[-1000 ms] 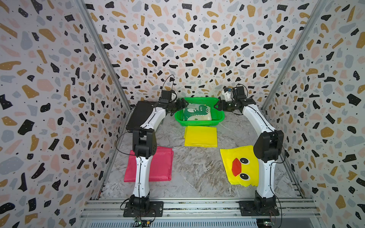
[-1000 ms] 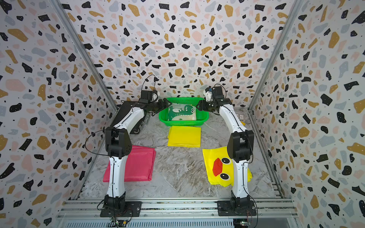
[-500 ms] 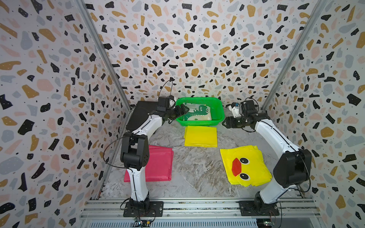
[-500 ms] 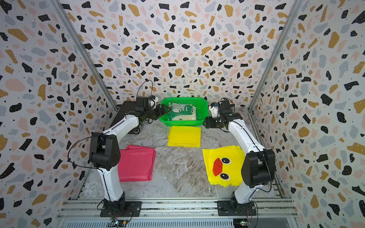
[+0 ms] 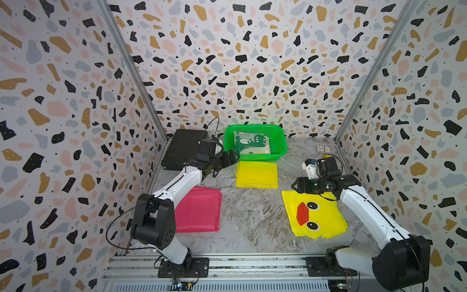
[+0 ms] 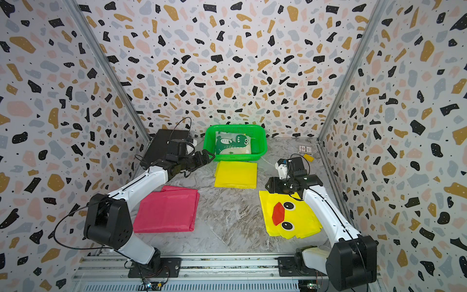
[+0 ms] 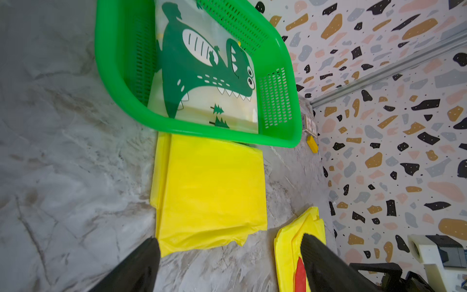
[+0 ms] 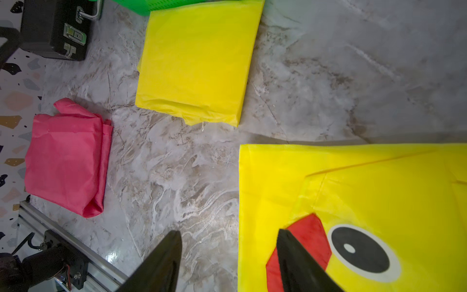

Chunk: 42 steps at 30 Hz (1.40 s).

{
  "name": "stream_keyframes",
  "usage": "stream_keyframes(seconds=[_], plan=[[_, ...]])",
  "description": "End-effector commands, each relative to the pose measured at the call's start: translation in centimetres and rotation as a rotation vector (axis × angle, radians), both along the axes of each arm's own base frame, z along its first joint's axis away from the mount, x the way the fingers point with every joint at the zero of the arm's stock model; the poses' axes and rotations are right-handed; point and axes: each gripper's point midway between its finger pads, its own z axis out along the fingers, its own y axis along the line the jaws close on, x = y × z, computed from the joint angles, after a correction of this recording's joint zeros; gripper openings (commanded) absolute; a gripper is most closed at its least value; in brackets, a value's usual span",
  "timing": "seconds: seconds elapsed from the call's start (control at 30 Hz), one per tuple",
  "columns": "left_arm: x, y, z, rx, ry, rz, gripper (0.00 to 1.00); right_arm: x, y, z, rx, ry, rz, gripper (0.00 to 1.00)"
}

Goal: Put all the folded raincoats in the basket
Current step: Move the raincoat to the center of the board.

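The dinosaur raincoat point(image 5: 250, 145) lies flat inside the basket point(image 5: 255, 157), and it looks delivered! The left hand point(image 7: 228, 240), jaws apart and empty, hovers just off the basket's front corner. The right hand point(image 8: 230, 232), also apart, sits well clear. Best now: back away without clipping the rim.

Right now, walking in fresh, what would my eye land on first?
The bright green basket at the back centre, with a folded dinosaur-print raincoat lying inside. Then the yellow duck-face raincoat folded flat by the right arm, and the pink raincoat by the left arm.
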Motion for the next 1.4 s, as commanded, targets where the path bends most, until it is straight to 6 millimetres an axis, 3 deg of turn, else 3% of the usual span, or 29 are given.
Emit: stream_keyframes(seconds=[0.0,0.13,0.3,0.47,0.97,1.37], plan=[[-2.2,-0.3,0.7,0.009,-0.010,0.010,0.91,-2.5,-0.3,-0.8,0.018,0.069,-0.044,0.66],[-5.4,-1.1,0.0,0.029,0.006,-0.023,0.92,-4.7,-0.5,-2.4,0.020,0.122,-0.062,0.67],[-9.6,-1.2,-2.6,0.071,0.061,-0.055,0.92,-6.7,-0.5,-5.3,-0.014,0.202,-0.075,0.68],[-11.9,-0.2,-5.0,0.105,0.103,-0.055,0.92,-7.4,0.0,-7.7,-0.071,0.245,-0.065,0.73],[-13.9,1.2,-7.5,0.143,0.138,-0.042,0.92,-7.9,2.5,-12.5,-0.162,0.303,-0.018,0.71],[-14.5,1.6,-9.0,0.149,0.168,-0.033,0.92,-8.8,3.7,-14.3,-0.166,0.325,0.008,0.68]])
